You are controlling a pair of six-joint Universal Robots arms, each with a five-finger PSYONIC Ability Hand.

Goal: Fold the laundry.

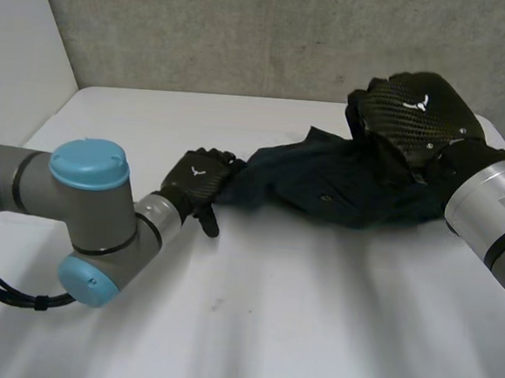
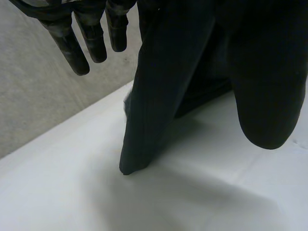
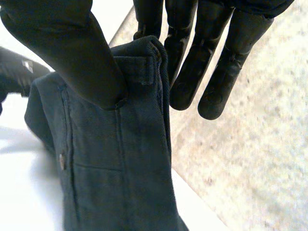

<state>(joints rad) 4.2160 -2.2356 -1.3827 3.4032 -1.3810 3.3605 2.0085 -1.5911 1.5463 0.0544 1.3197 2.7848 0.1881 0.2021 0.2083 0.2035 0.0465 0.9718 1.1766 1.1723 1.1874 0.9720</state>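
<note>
My right hand (image 1: 416, 114) pinches the waistband of the dark trousers (image 1: 331, 191) between thumb and fingers. My left hand (image 1: 199, 181) grips their other end, so they stretch between my hands, one corner touching the table (image 1: 269, 313).

A bare robotics lab bench.
Grey robot arm (image 1: 85, 202) works at a plain white table (image 1: 268, 330) against a raw concrete wall (image 1: 247, 31) and white side panel (image 1: 19, 48).

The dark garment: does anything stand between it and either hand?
Nothing visible does. The left hand pinches one end of the dark garment, and the right hand pinches its waistband at the other end, so both touch it directly.
</note>
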